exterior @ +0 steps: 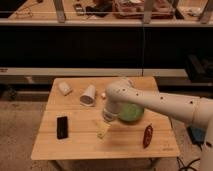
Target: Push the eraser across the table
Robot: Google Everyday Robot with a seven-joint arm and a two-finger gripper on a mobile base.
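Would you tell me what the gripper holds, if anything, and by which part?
Nothing, it seems: the open gripper hangs just above the pale yellow piece mid-table; the small flat black rectangular eraser lies apart, untouched.

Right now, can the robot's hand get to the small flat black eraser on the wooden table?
Probably yes. The hand hangs near the pale yellow piece at mid-table; only bare light wooden tabletop lies between it and the small flat black eraser.

White tubular arm (165, 102), bulbous rounded joints, small dark spots along casing, possibly screws, pale gripper (107, 117) at tip, over table (50, 142) centre.
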